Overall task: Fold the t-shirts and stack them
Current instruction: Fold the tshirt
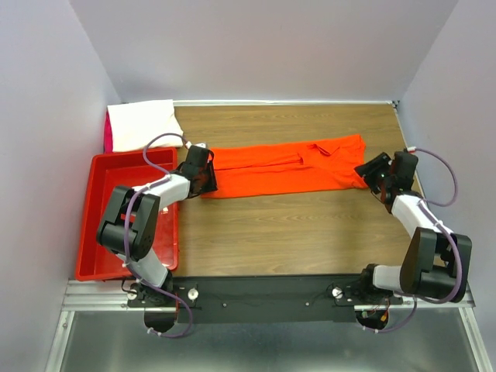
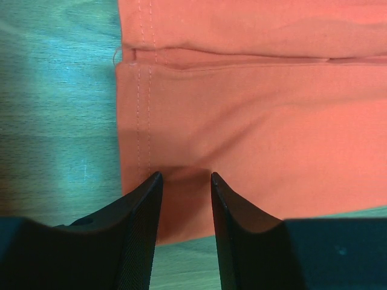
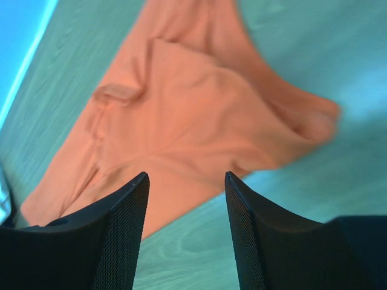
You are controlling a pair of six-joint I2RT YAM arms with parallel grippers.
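**Top view:** orange-red t-shirt (image 1: 287,172) lies as long folded strip across middle of table (image 1: 294,232). Left gripper (image 1: 209,175) at hem end, right gripper (image 1: 370,175) at collar end. White t-shirt (image 1: 143,124) folded at far-left corner, pink t-shirt (image 1: 108,133) sliver beside it, red bin (image 1: 116,167) alongside. Risk: uneven lift skews strip.

**Left wrist view:** jaws part-open astride hem corner, nothing clamped. Risk: closing may catch top layer only.

**Right wrist view:** jaws wide, empty, above rumpled end. Risk: bunched cloth, off-centre pinch, slip.
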